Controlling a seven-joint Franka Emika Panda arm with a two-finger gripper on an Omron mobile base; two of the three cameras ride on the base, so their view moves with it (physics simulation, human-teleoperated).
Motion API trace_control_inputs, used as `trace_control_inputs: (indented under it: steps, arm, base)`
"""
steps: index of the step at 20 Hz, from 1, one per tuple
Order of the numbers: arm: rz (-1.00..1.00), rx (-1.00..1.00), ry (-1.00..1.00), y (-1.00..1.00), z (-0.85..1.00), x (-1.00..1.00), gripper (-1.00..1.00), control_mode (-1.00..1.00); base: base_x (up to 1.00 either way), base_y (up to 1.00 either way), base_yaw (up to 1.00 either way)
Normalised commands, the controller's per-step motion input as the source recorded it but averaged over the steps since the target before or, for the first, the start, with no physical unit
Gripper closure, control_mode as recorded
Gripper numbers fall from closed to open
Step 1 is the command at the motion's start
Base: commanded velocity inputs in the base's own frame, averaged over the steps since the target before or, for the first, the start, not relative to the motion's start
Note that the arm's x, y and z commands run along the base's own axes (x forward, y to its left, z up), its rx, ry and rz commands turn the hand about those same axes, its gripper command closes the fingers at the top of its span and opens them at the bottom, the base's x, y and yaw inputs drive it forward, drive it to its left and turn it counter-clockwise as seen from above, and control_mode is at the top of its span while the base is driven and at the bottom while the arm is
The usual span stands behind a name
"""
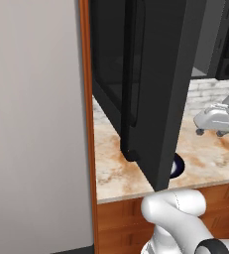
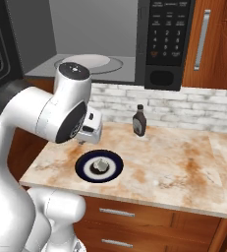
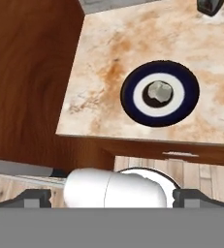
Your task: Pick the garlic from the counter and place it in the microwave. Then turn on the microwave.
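Observation:
The garlic (image 2: 101, 164) is a small whitish-grey bulb lying in the middle of a dark blue and white plate (image 2: 88, 173) on the counter (image 2: 174, 162). In the hand view the garlic (image 3: 160, 92) rests on the plate (image 3: 133, 92), well ahead of my gripper (image 3: 114, 198). The two fingertips (image 3: 33, 197) stand far apart, open, with nothing between them. My hand (image 2: 90, 129) hovers high in front of the counter's front edge, with the plate ahead of it. The microwave (image 2: 171, 39) hangs above with its cavity and turntable (image 2: 93, 61) exposed. Its door (image 1: 150, 89) is swung open to the left.
A dark sauce bottle (image 2: 139, 121) stands near the brick wall behind the plate. The open microwave door juts out over the counter's left end (image 1: 116, 168). A wooden cabinet side (image 3: 31, 72) borders the counter on the left. Drawers sit below the counter's front edge.

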Motion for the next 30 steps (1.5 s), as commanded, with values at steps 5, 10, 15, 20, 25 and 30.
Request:
trace_control_inputs:
  steps: [5,10,15,20,25,30]
  arm:
    - [0.0,-0.07,-0.01,0.01,-0.28,0.29,-1.0,-1.0]
    - [0.0,-0.12,-0.01,0.0,-0.31,0.25,-1.0,-1.0]
    - [0.0,-0.08,0.0,0.0,-0.32,0.26,-1.0,-1.0]
    - [0.0,-0.05,0.0,-0.02,-0.32,0.31,-1.0,-1.0]
    - [0.0,-0.02,0.0,-0.09,-0.24,0.35,-1.0,-1.0]
    - [0.0,-0.01,0.0,-0.1,-0.23,0.3,-1.0,-1.0]
  base:
    - [0.0,0.0,0.0]
    - [0.0,0.0,0.0]
    - [0.0,0.0,0.0]
    - [0.0,0.0,0.0]
    - [0.0,0.0,0.0]
    - [0.0,0.0,0.0]
